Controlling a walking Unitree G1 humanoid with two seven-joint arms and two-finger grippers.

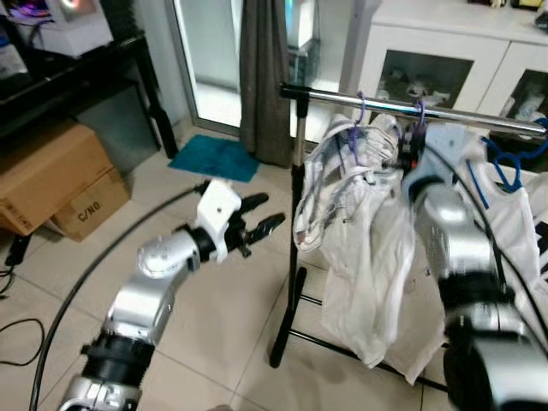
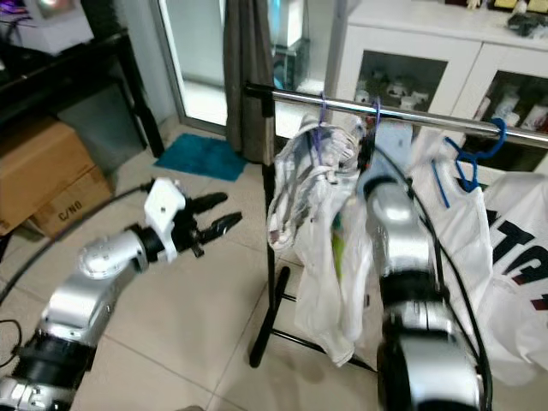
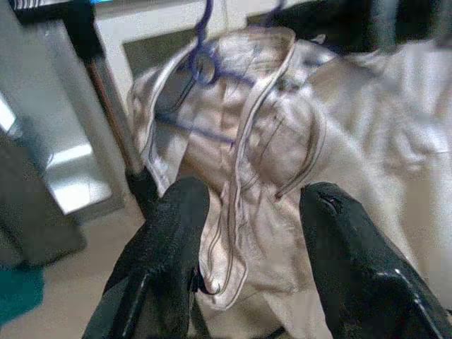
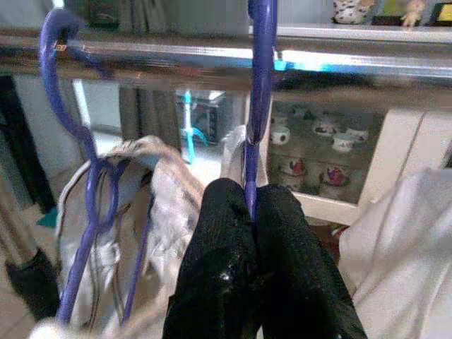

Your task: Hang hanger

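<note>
Tiled floor [image 1: 223, 282] runs across the lower half of the frame, with a teal mat [image 1: 214, 158] at upper centre and cardboard boxes [image 1: 51, 184] at the left edge. We see a metal clothes rail [image 1: 411, 107] crossing the upper right, standing on a black stand [image 1: 295, 257] at centre.

Our right gripper [image 4: 251, 212] is up at the rail in the upper right; its fingers [image 4: 219, 261] are clenched on the stem of a purple hanger [image 4: 260, 92], whose hook reaches up to the rail in the right wrist view. We cannot tell whether the hook sits fully over the bar. A second purple hanger [image 4: 70, 134] hangs just beside it, carrying a bunched white garment [image 1: 360, 248]. A blue hanger [image 1: 505, 167] with a white shirt [image 2: 514, 257] hangs further right.

Our left gripper [image 1: 257, 224] hovers at centre left, apart from the stand, fingers [image 3: 169, 254] spread and holding nothing, pointed at the garment.
</note>
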